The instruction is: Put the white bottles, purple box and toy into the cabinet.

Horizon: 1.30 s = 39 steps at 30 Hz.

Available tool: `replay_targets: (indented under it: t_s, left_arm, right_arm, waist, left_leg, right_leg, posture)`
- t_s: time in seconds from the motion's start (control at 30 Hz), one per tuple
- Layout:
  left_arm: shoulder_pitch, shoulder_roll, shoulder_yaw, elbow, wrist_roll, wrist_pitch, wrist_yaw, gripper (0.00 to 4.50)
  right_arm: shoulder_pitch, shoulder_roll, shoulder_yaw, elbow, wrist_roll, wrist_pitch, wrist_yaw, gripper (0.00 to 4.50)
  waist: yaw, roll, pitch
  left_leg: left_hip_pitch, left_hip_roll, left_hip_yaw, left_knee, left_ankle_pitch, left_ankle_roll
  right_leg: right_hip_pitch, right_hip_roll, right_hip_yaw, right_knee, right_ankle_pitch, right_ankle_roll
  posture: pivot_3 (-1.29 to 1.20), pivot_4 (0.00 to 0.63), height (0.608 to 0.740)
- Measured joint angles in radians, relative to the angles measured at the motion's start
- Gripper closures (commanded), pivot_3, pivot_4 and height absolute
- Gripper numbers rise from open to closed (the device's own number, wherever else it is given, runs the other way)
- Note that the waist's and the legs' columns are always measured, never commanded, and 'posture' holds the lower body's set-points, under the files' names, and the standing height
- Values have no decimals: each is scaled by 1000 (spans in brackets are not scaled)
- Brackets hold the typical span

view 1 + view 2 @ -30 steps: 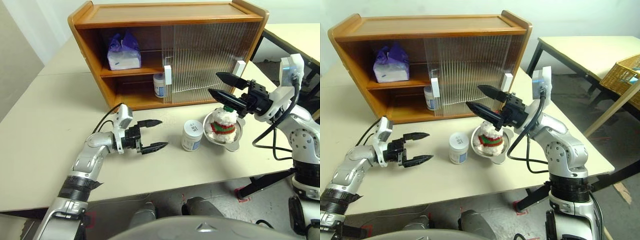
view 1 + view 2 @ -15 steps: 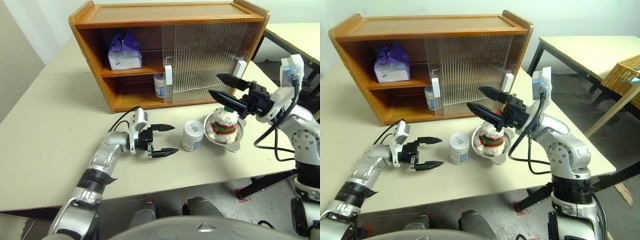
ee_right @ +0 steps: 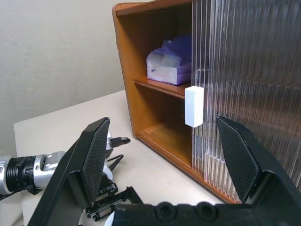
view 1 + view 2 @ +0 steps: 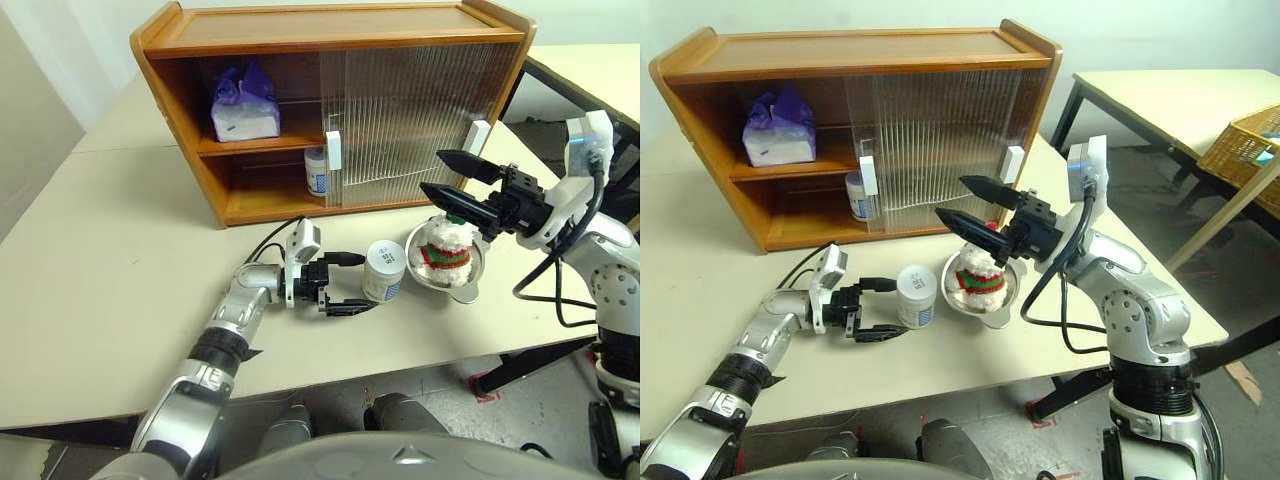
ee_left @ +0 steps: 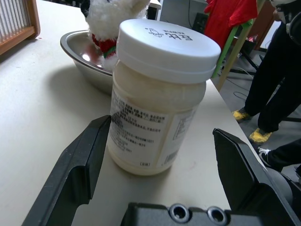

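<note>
- Low over the pale worktop point(image 4: 100, 250), the left hand point(image 4: 352, 283) is seen with fingers spread, a squat white plastic jar with a blue-printed label point(image 4: 384, 271) standing at their tips, ungripped.
- A second white jar point(image 4: 317, 171) is shown on the lower shelf of the wide wooden cabinet with ribbed clear sliding doors point(image 4: 420, 100); the lilac tissue pack point(image 4: 244, 104) is on the upper shelf.
- The fluffy snowman toy point(image 4: 447, 245) is pictured in a round steel bowl point(image 4: 472, 282), under the right hand point(image 4: 444, 175), held spread and empty.
</note>
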Motion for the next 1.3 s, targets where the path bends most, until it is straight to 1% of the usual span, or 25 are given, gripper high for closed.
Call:
replay_targets:
  t_s: [0.73,0.77,0.8,0.87,0.9,1.03,1.1,1.2,1.3]
  left_arm:
    - [-40,-53,2,109,26,-44,34,27]
    - [-40,-54,2,113,28,-47,38,426]
    - [-41,-56,3,115,29,-50,43,630]
    - [-46,-57,4,125,31,-57,51,1311]
    - [-49,-57,5,131,31,-58,52,1419]
    - [-50,-56,11,139,31,-65,64,1419]
    - [-48,-53,25,137,31,-61,96,1419]
    - [-9,-29,107,96,22,-34,205,1419]
    - [37,-15,161,20,12,-18,286,1419]
  right_arm:
    - [11,-1,-21,-18,7,0,-12,0]
    - [11,-1,-21,-18,7,0,-12,0]
    - [11,-1,-21,-18,7,0,-13,0]
    - [11,-1,-21,-18,7,0,-13,0]
    - [11,-1,-21,-18,7,0,-13,0]
    - [10,-1,-21,-18,7,0,-13,0]
    - [9,0,-20,-17,6,0,-12,0]
    - [7,2,-20,-15,6,0,-11,0]
    - [6,5,-19,-9,6,0,-8,0]
  waist:
    - [-26,0,0]
    - [-27,0,0]
    - [-29,0,0]
    - [-30,0,0]
    - [-31,0,0]
    - [-33,0,0]
    - [-35,0,0]
    - [-46,0,0]
    - [-46,0,0]
  left_leg:
    - [-1,0,0,0,0,0]
    - [-1,0,0,0,0,0]
    - [-1,0,0,0,0,0]
    - [-1,0,0,0,0,0]
    - [-1,0,0,0,0,0]
    - [-1,0,1,0,0,0]
    - [-1,0,1,0,0,0]
    - [-1,0,1,0,0,1]
    - [-1,-2,2,0,0,1]
  right_leg:
    - [0,0,1,-1,0,4]
    - [0,0,1,-1,-1,4]
    - [0,0,1,-1,-1,4]
    - [0,0,1,-2,-1,4]
    - [0,0,1,-2,-1,4]
    - [1,0,1,-2,0,5]
    - [0,0,1,-2,0,5]
    - [0,1,1,-1,0,6]
    - [0,1,1,-2,-1,7]
  posture:
    - [-311,15,740]
    - [-311,15,740]
    - [-311,15,740]
    - [-311,15,740]
    - [-305,14,740]
    - [-296,14,740]
    - [-291,14,740]
    - [-280,14,740]
    - [-266,13,740]
